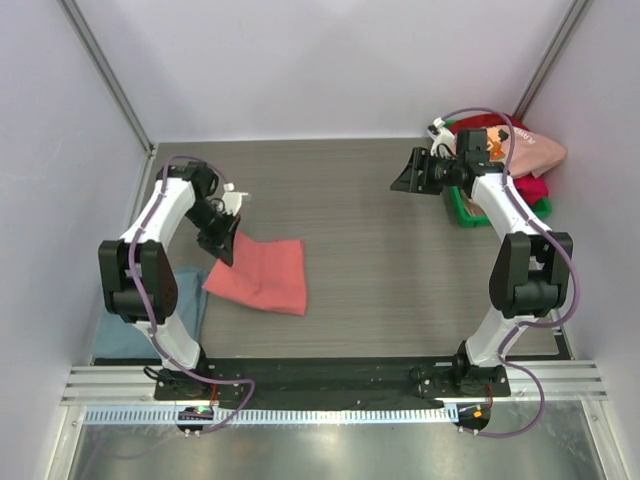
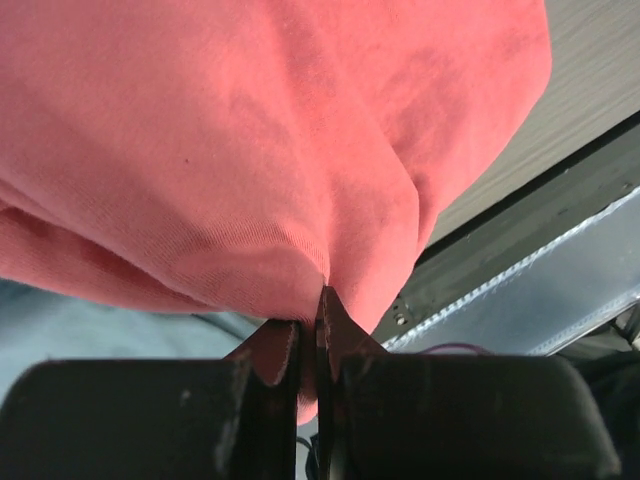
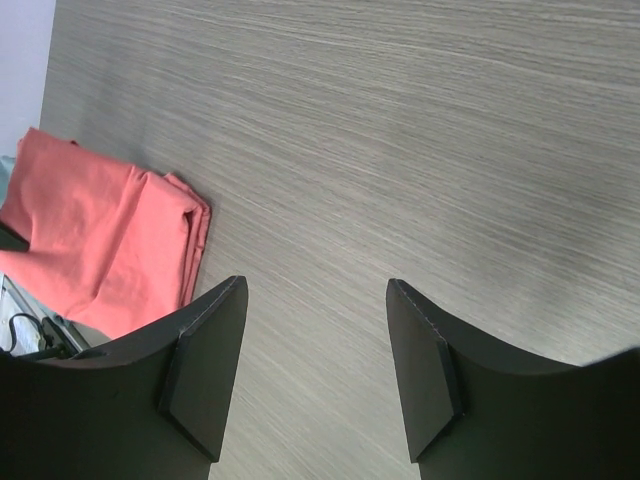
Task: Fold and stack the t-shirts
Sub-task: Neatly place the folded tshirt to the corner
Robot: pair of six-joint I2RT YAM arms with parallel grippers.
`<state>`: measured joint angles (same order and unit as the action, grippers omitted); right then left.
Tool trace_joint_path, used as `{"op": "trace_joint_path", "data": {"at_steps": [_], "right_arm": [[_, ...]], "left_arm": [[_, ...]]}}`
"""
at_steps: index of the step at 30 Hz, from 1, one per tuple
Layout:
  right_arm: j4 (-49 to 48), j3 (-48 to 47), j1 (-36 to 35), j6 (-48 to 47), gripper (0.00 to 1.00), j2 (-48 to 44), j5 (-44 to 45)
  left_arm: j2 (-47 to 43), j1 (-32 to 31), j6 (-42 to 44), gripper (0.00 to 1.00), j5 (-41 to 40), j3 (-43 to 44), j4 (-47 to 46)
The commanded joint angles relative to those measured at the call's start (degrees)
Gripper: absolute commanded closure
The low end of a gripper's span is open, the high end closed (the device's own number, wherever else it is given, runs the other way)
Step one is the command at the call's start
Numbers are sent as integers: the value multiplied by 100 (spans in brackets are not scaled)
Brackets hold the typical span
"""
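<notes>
One edge of the salmon-red t-shirt (image 1: 262,275) is pinched by the left tool (image 2: 312,325); the right tool (image 3: 315,285) hangs spread.

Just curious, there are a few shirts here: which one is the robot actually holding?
The salmon-red t-shirt, pinched by the left gripper. The grey-blue t-shirt lies beside it; the light pink t-shirt sits at the green bin, untouched.

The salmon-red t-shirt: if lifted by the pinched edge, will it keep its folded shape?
Probably not. The salmon-red t-shirt bunches into soft creases where the left end effector pinches it, so it should hang limp. Its folded layers lie loose, so they may open. Pushed across the table, it would likely wrinkle rather than slide whole.
</notes>
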<state>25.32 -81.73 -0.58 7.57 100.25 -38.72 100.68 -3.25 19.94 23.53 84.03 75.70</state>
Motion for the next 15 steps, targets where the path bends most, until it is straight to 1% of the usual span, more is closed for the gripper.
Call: {"op": "trace_joint_path", "data": {"at_steps": [1, 3, 6, 11, 12, 15], "right_arm": [[-115, 140, -12, -116, 36, -409, -65], [-115, 245, -12, -107, 36, -541, -101], [-98, 491, -21, -168, 36, -734, -92], [-80, 764, -21, -195, 36, -1007, -171], [-80, 808, -21, -204, 37, -1033, -197], [-89, 1019, -12, -212, 37, -1148, -215]], "left_arm": [[-654, 26, 89, 100, -401, -351, 1263], [-926, 35, 124, 100, -550, -649, 1280], [-1654, 122, 220, 100, -893, -1062, 1359], [-2411, 298, 404, 100, -1279, -1406, 1605], [-2518, 516, 431, 100, -1333, -1424, 1640], [-2843, 850, 589, 100, -1561, -1433, 1764]]}}
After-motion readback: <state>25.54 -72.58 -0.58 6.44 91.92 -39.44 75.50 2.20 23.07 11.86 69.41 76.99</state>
